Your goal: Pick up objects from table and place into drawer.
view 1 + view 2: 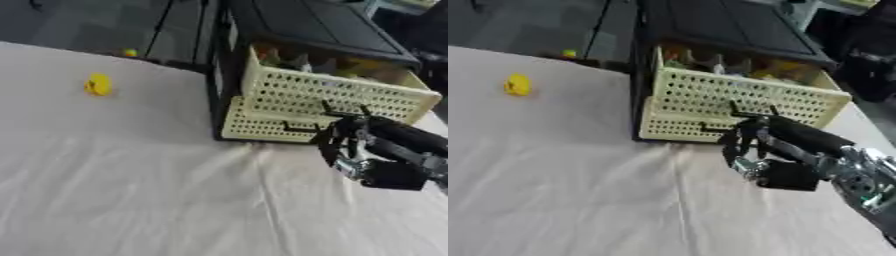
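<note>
Right hand [750,142] at 3 o'clock, fingers bent, tips against the cream front of the pulled-out upper drawer [350,92], grasping nothing. Small things inside that drawer, too blurred to name. Yellow object [98,84] at 10 o'clock on the white cloth [131,190], well apart from the hand.

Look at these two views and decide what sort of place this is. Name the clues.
Probably a robot test bench or lab, not a home: a table under a white cloth, a black cabinet with an open cream perforated drawer holding items, a small yellow object, and the right robot hand by the drawer.
</note>
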